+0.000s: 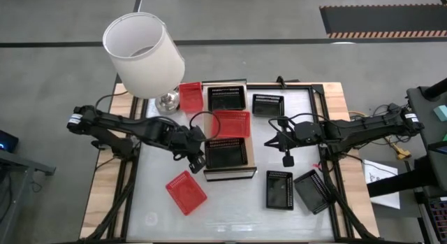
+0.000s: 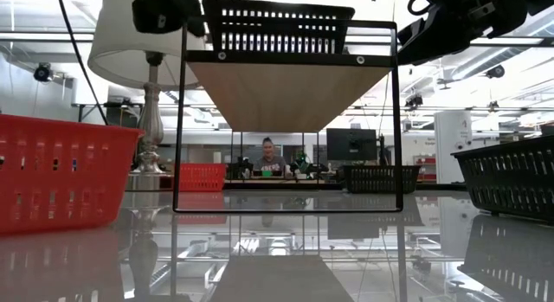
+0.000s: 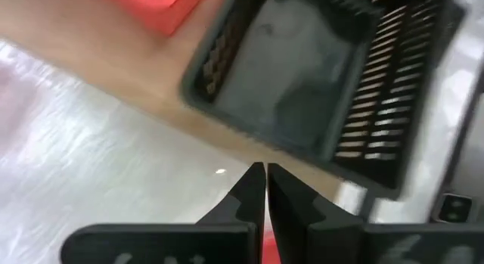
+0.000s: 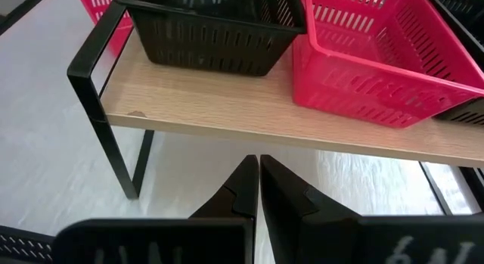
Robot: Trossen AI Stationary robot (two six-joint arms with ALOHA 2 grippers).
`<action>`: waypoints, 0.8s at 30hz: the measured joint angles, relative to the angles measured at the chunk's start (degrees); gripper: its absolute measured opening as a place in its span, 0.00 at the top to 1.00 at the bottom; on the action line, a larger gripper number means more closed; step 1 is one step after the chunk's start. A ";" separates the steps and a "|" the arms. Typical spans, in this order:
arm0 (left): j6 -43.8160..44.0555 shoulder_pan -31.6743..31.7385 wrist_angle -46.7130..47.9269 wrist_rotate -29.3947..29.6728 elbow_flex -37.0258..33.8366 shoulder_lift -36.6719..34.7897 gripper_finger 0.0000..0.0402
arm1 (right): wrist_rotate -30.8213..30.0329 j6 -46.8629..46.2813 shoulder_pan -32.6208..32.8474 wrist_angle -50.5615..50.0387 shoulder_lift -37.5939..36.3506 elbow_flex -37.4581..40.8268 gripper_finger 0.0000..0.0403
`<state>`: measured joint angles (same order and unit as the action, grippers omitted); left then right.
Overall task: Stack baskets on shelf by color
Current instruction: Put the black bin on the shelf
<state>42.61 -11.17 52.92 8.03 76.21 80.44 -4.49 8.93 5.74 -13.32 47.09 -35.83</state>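
My clenched, empty left gripper [image 1: 198,162] beside the shelf [image 1: 230,173]: I should stay shut and push the black basket at the shelf's near end.

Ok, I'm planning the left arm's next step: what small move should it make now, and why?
Probably keep the left gripper shut and nudge the near black basket on the shelf into line. It is shut on nothing beside the shelf, where a shelved red basket sits ready to take a matching one. The right gripper waits across the shelf, also shut.
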 joint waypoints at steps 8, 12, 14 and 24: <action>-2.07 0.64 -1.70 1.03 -1.83 0.52 1.00 | 0.00 -0.27 0.00 0.23 0.00 0.02 0.98; -6.76 0.69 -6.37 1.09 -1.86 0.69 1.00 | 0.00 -0.37 0.00 0.30 0.00 0.02 0.98; -8.50 0.69 -7.43 1.08 -1.86 0.83 1.00 | 0.00 -0.44 0.00 0.31 0.00 0.02 0.98; -11.60 1.81 -6.28 3.72 -1.86 0.81 1.00 | -2.16 -1.68 -0.13 0.39 0.00 0.33 0.98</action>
<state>31.01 -9.36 46.64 11.75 74.35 81.25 -6.65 7.25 5.61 -12.93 47.09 -35.51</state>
